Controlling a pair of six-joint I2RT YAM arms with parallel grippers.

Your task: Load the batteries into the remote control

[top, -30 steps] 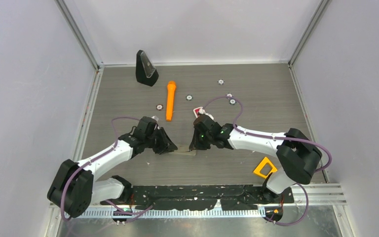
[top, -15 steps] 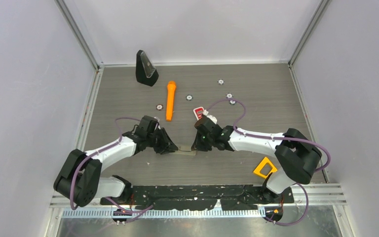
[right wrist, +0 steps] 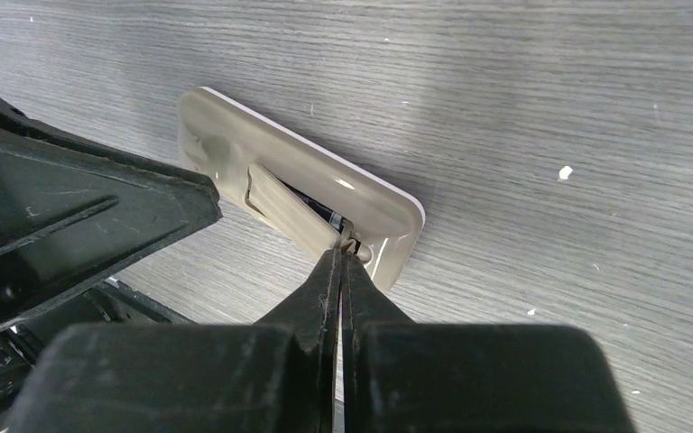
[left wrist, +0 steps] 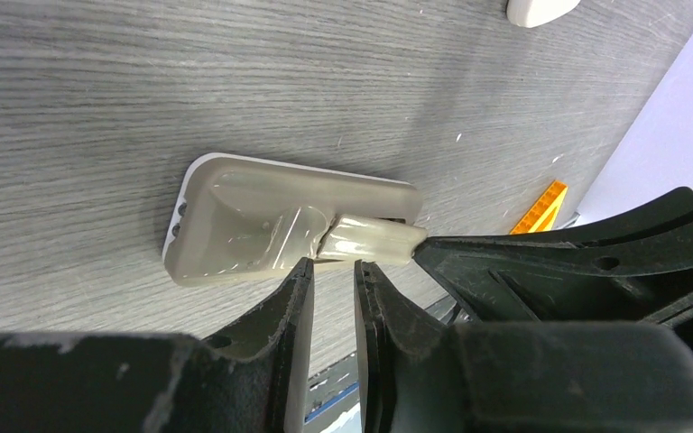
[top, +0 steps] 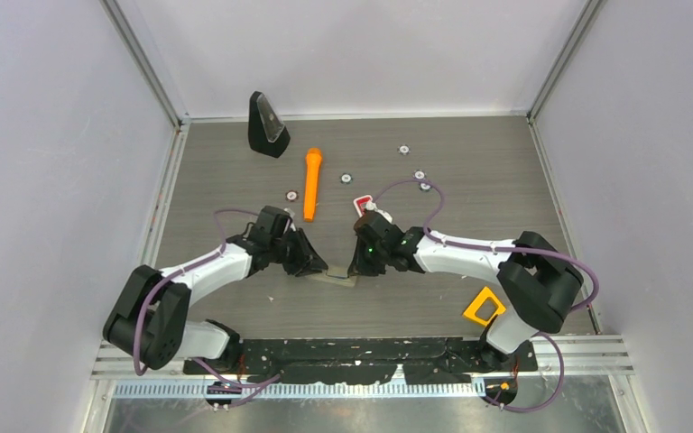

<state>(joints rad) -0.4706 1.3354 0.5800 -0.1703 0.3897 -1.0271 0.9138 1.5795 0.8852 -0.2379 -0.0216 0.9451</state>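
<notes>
A beige remote control (top: 341, 276) lies face down between my two grippers. In the right wrist view its battery cover (right wrist: 289, 209) is tilted up, and a dark cylinder, probably a battery (right wrist: 323, 213), shows under it. My right gripper (right wrist: 341, 250) is shut, its tips against the raised end of the cover. My left gripper (left wrist: 332, 267) stands at the remote's long edge (left wrist: 235, 216), its jaws a narrow gap apart with nothing between them. The lifted cover (left wrist: 370, 239) meets the right fingers (left wrist: 577, 262). No loose batteries show.
An orange tool (top: 310, 183) and a black stand (top: 266, 124) lie at the back left. A small red-and-white item (top: 362, 203) sits behind the right gripper (top: 358, 269). Several small round discs (top: 403, 150) are scattered at the back. A yellow frame (top: 485, 307) lies near the right arm's base.
My left gripper has crept right, closer to the remote's left end. My right gripper has stayed at the remote's right end, shifting only slightly.
</notes>
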